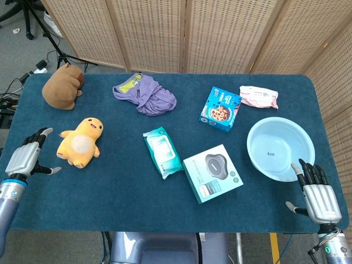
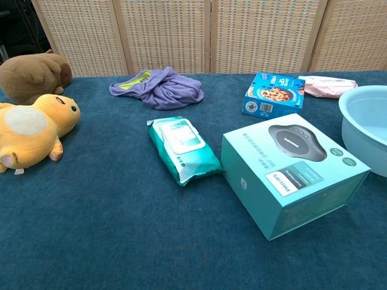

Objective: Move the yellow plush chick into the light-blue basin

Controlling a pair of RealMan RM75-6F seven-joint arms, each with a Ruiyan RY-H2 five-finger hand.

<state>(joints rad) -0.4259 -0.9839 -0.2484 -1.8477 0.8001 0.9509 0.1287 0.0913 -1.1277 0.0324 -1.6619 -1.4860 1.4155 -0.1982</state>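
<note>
The yellow plush chick (image 1: pixel 80 143) lies on its back on the left part of the blue table; the chest view has the chick (image 2: pixel 31 129) at its left edge. The light-blue basin (image 1: pixel 280 148) stands empty at the right, its rim (image 2: pixel 361 118) cut by the chest view's edge. My left hand (image 1: pixel 26 158) hovers just left of the chick, fingers spread, holding nothing. Beside the near right corner, just below the basin, my right hand (image 1: pixel 317 194) is open with its fingers pointing up. Neither hand shows in the chest view.
A brown plush (image 1: pixel 62 86) sits at the far left. A purple cloth (image 1: pixel 147 94), a blue cookie box (image 1: pixel 220 108) and a pink wipes pack (image 1: pixel 258 97) lie along the back. A teal wipes pack (image 1: pixel 162 152) and a teal speaker box (image 1: pixel 213 172) occupy the middle, between chick and basin.
</note>
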